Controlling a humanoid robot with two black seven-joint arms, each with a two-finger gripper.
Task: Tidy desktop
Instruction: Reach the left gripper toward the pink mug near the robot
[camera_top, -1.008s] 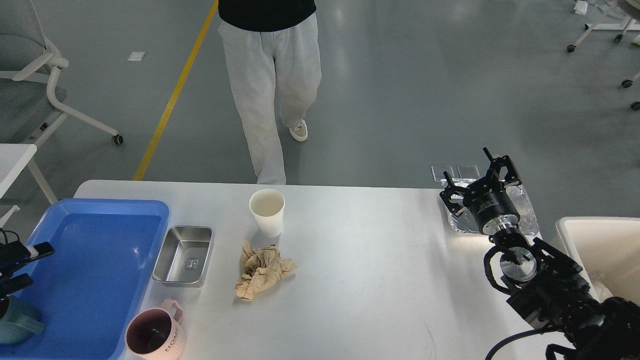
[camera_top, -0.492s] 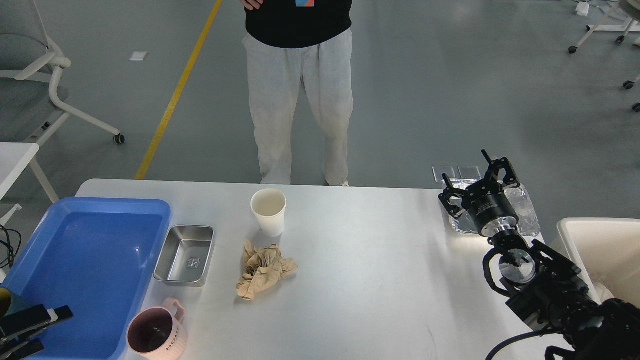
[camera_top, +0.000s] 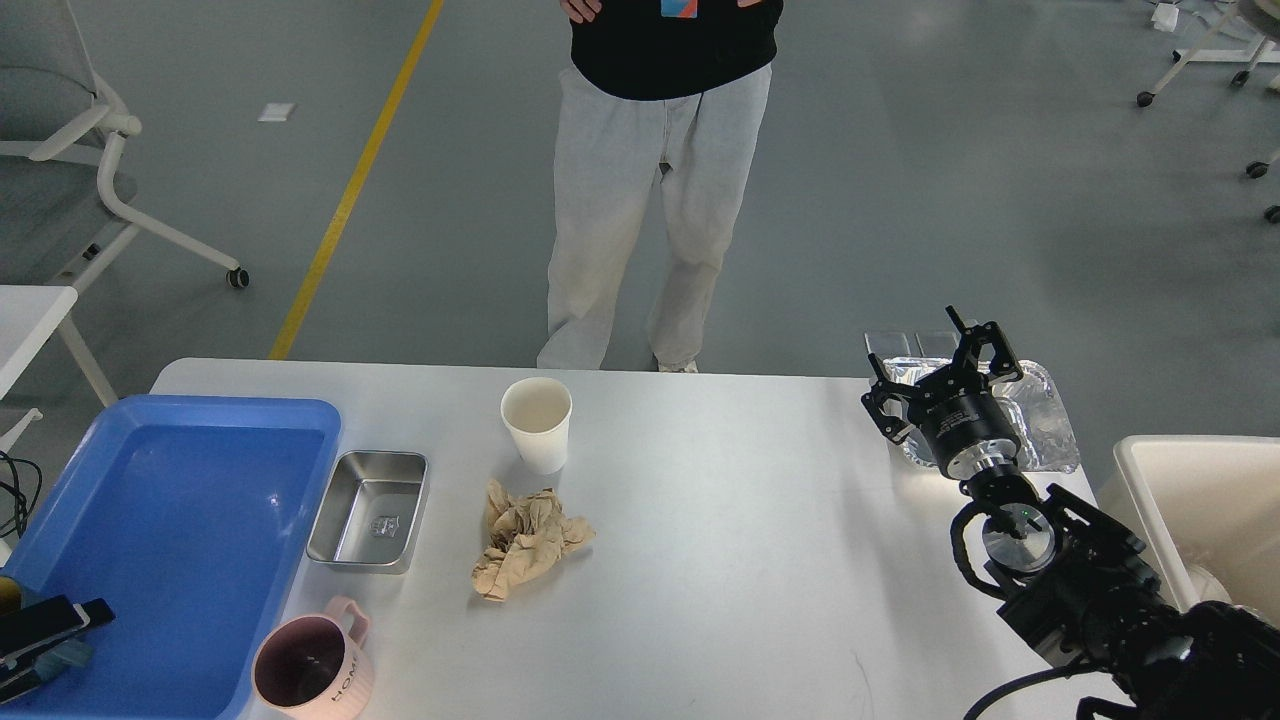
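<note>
The desktop (camera_top: 760, 540) is a wide white-grey tabletop. On it stand a white paper cup (camera_top: 536, 422), a crumpled brown paper wad (camera_top: 525, 540), a small steel tray (camera_top: 368, 510) and a pink mug (camera_top: 312, 675). A crinkled foil container (camera_top: 1045, 425) lies at the far right corner. My right gripper (camera_top: 935, 367) hovers open over the foil container's left part, with nothing between its fingers. My left gripper (camera_top: 45, 635) shows only partly at the bottom left corner, over the blue tray (camera_top: 170, 520). Something teal sits by its fingers; whether it holds that is unclear.
A person in light trousers (camera_top: 650, 220) stands just behind the table's far edge. A white bin (camera_top: 1200, 500) stands to the right of the table. At the left are a small white side table (camera_top: 30, 320) and an office chair (camera_top: 70, 170).
My left gripper dropped from over the blue tray's left side to the bottom left corner. My right gripper shifted slightly left over the foil container. The person walked to the right.
</note>
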